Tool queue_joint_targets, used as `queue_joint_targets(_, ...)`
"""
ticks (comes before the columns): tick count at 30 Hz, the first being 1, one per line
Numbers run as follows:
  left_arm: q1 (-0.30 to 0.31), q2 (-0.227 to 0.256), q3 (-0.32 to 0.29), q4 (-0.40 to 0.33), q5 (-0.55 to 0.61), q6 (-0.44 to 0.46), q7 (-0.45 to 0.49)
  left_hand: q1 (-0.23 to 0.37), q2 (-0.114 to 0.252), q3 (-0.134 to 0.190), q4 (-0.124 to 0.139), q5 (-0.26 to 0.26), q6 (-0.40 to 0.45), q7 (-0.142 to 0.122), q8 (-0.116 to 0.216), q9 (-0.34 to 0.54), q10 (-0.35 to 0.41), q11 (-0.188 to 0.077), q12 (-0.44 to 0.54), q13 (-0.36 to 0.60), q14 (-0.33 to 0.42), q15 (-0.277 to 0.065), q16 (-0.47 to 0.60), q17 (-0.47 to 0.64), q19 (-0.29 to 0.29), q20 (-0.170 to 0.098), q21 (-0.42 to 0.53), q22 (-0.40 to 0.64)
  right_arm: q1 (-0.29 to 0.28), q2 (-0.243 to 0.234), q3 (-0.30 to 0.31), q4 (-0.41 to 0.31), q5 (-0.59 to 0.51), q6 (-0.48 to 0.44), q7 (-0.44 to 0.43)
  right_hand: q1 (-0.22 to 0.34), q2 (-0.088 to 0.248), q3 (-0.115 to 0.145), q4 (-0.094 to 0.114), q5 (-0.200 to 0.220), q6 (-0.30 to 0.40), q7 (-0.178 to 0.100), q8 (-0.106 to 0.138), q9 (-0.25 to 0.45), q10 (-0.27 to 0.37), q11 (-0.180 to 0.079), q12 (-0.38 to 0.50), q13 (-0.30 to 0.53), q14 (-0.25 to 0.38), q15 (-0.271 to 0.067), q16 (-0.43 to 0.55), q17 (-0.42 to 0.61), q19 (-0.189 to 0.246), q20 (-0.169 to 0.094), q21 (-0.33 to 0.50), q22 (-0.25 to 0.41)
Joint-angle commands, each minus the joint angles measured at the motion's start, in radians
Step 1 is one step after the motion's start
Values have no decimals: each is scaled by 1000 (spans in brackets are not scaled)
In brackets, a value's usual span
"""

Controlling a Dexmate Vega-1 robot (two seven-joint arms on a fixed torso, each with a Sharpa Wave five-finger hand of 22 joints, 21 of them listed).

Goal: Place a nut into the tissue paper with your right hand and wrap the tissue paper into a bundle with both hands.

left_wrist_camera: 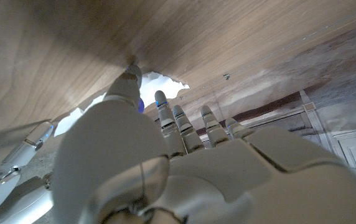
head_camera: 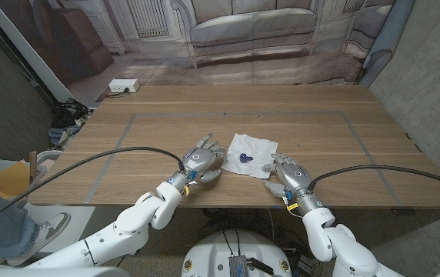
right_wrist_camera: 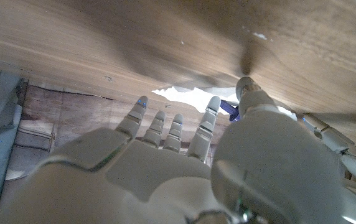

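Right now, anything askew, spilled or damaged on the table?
Nothing stands out. The tissue paper lies open on the wooden table, slightly rumpled, with the small dark nut on it. The left hand and right hand sit at either side of it, holding nothing.

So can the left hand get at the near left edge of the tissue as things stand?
Probably yes: the left hand sits just beside the tissue paper, nothing between them, and the nut lies mid-sheet, off that edge.
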Motion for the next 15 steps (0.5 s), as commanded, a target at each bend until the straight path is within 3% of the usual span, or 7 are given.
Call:
queue_joint_targets(1,-24,-15,15,35,1,-27,19,12,-3,8,2,-5,25,0,10,2,29,-2,9,3,21,-112,6,2,5,-3,9,2,9,3,6,20,17,16,-27,13,0,1,6,9,24,-1,11,6,24,-4,15,3,22,-2,10,1,15,-2,10,3)
queue_joint_targets(11,-39,-31,8,61,-60,-70,47,28,7,21,6,-15,91,2,30,2,65,-2,11,3,42,-118,7,2,20,-5,12,2,17,18,10,49,31,44,-85,24,2,1,5,15,69,-1,29,10,67,-15,31,2,60,-19,17,0,42,-9,19,3)
queue_joint_targets(15,-39,-37,-1,71,-100,-96,68,55,20,40,4,-33,214,-2,75,6,98,-1,5,3,58,-121,3,2,34,-5,13,2,17,23,16,60,43,67,-115,33,3,2,3,19,95,-1,40,14,80,-19,36,1,87,-25,23,-1,62,-15,25,3)
